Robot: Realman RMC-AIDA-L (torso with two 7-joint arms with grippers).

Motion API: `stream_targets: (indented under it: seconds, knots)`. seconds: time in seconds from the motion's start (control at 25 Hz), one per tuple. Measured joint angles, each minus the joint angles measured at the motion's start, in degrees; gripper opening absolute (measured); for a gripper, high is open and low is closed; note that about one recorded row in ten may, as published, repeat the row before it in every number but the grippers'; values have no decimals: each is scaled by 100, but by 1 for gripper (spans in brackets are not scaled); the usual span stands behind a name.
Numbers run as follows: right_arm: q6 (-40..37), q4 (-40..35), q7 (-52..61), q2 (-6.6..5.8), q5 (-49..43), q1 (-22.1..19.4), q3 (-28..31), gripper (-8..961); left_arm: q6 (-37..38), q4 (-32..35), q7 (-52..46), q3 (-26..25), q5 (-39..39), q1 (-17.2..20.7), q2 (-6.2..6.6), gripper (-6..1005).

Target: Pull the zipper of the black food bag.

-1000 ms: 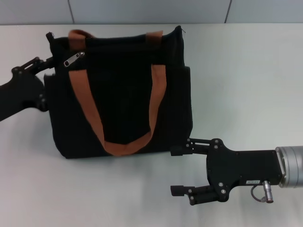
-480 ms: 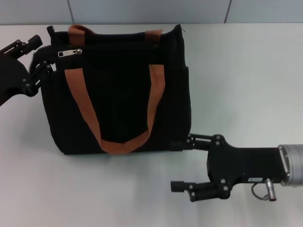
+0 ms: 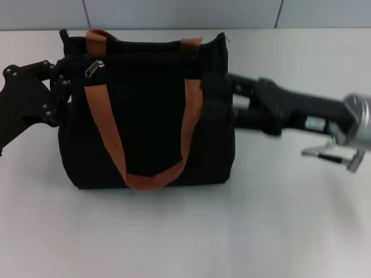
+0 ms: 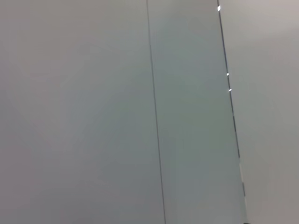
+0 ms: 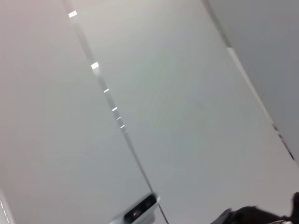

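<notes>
The black food bag [image 3: 148,116] stands upright in the middle of the table in the head view, with two orange-brown strap handles [image 3: 101,133]. The silver zipper [image 3: 94,68] pull lies near its top left corner, on the black track. My left gripper [image 3: 62,79] is against the bag's upper left edge, just left of the pull. My right gripper [image 3: 227,99] is moving across in front of the bag's right side, its fingers apart. Neither wrist view shows the bag or the zipper.
The white table [image 3: 290,220] stretches in front of and to the right of the bag. A grey wall [image 3: 185,14] runs behind it. Both wrist views show pale wall panels [image 4: 93,116], the right one also a camera device and something black at its bottom edge.
My right arm has swung up from the table's front to the bag's right side. My left gripper has moved in against the bag's upper left corner. The bag has shifted slightly.
</notes>
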Motion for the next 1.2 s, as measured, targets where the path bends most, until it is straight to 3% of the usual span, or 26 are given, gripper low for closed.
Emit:
stream_targets:
  seconds: [0.28, 0.52, 0.72, 0.88, 1.12, 1.2]
  knots:
    - [718, -719, 2582, -9, 26, 762, -74, 808, 104, 34, -52, -47, -21, -20, 22, -1]
    - [1335, -1082, 4599, -60, -63, 1421, -882, 808, 78, 38, -52, -49, -24, -33, 24, 4]
    - [1609, -1057, 5519, -38, -67, 1678, -1194, 808, 98, 27, -9, -50, -27, -17, 17, 9]
    - [1771, -1058, 5961, -23, -67, 1748, -1281, 644, 79, 7, -7, -50, -33, -18, 15, 12]
    - [2258, -943, 6598, 32, -43, 1831, -1744, 493, 74, 7, -4, -50, -34, -10, 14, 17]
    - [2382, -777, 6644, 43, -36, 1905, -1783, 493, 71, 1, 2, -50, -36, -13, 8, 19]
